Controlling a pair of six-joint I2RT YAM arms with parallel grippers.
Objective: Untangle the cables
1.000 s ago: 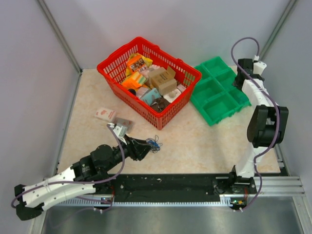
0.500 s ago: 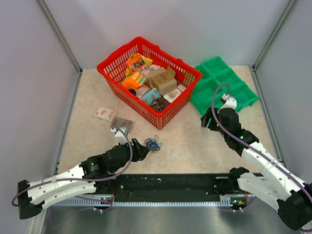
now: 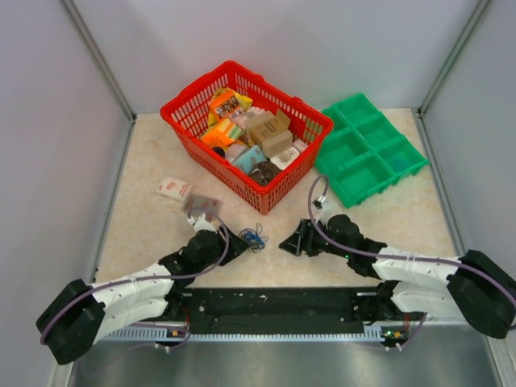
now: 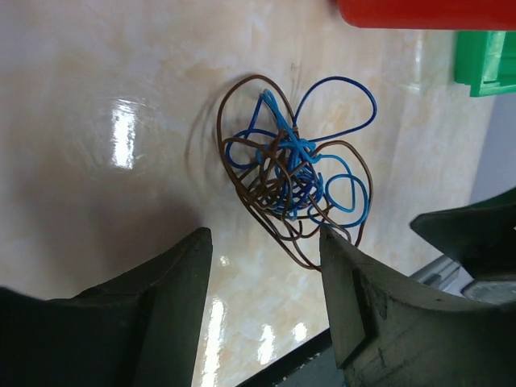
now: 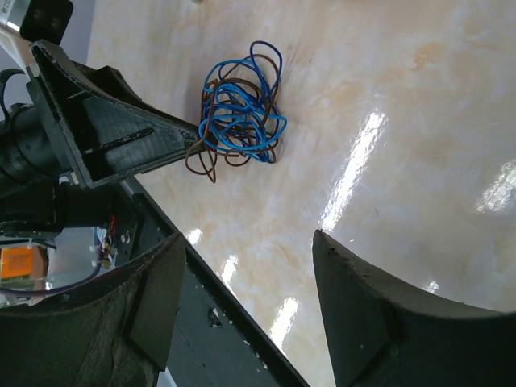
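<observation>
The cables point(image 3: 255, 239) are one small tangle of thin blue and brown wires lying on the beige table, in front of the red basket. The left wrist view shows the tangle point(image 4: 294, 173) just ahead of my left gripper point(image 4: 264, 242), which is open with nothing between its fingers. A brown loop reaches close to the right-hand finger point(image 4: 347, 274). From above, my left gripper point(image 3: 239, 244) sits at the tangle's left edge. My right gripper point(image 3: 289, 244) is a little above the table to the tangle's right, open and empty point(image 5: 246, 240), with the cables point(image 5: 240, 117) a short way ahead of it.
A red basket point(image 3: 281, 93) full of small boxes stands behind the tangle. A green compartment tray point(image 3: 371, 173) lies at the back right. Two small packets point(image 3: 174, 189) point(image 3: 203, 204) lie at the left. The black base rail point(image 3: 274, 302) runs along the near edge.
My right arm has swung down from the back right to the table's middle, its gripper now facing the tangle. My left gripper has come down to the tangle, still open.
</observation>
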